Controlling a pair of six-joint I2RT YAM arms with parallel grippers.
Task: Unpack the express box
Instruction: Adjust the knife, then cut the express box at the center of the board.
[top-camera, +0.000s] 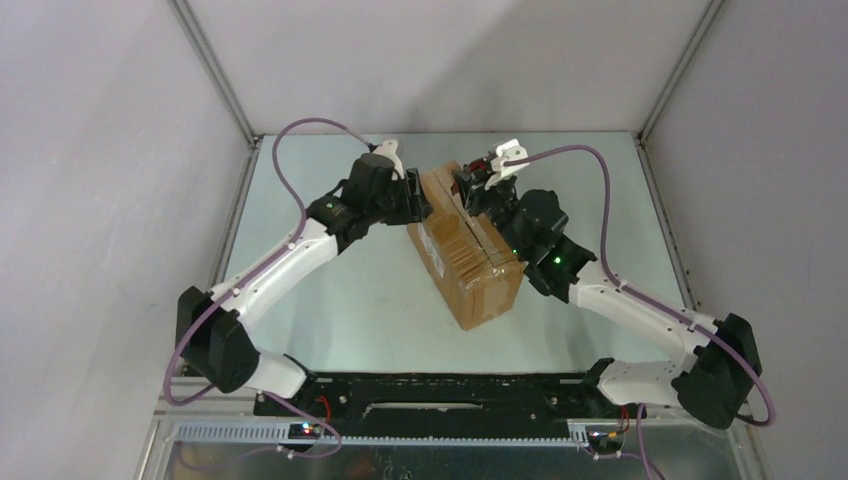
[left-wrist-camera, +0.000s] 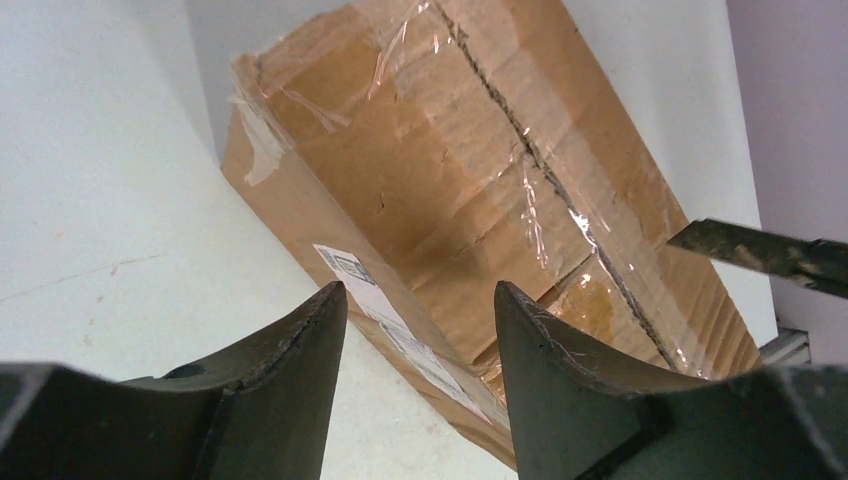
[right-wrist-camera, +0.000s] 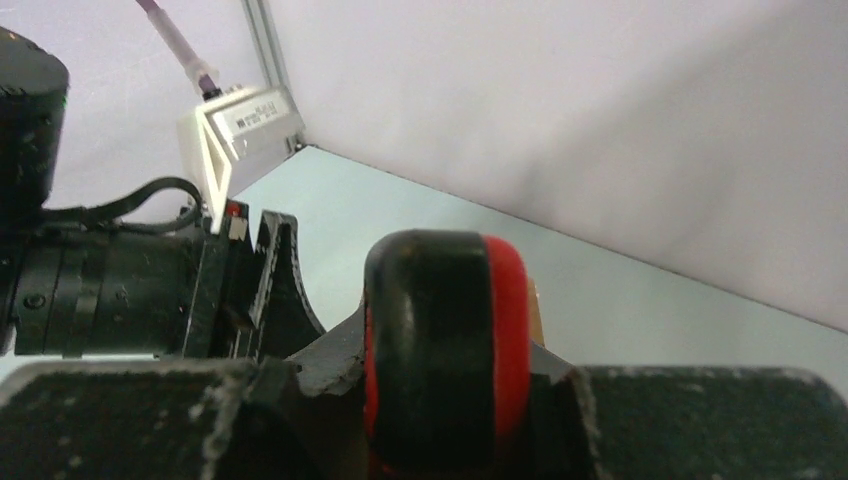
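Observation:
The express box (top-camera: 468, 245), a brown oblong carton, lies slanted in the middle of the table with its flaps down. Crinkled clear tape covers its top seam (left-wrist-camera: 560, 195), and a white label (left-wrist-camera: 385, 305) is on its left side. My left gripper (top-camera: 418, 205) stands open beside the box's far left edge, nothing between its fingers (left-wrist-camera: 420, 300). My right gripper (top-camera: 482, 188) hangs over the box's far end, shut on a black-and-red tool (right-wrist-camera: 440, 330). A dark thin tip (left-wrist-camera: 760, 250) reaches in over the box's right side.
The pale green table (top-camera: 340, 300) is closed in by grey walls left, right and behind. The arms' bases sit on the black rail (top-camera: 430, 395) at the near edge. The left arm's wrist (right-wrist-camera: 110, 290) shows close to the right gripper.

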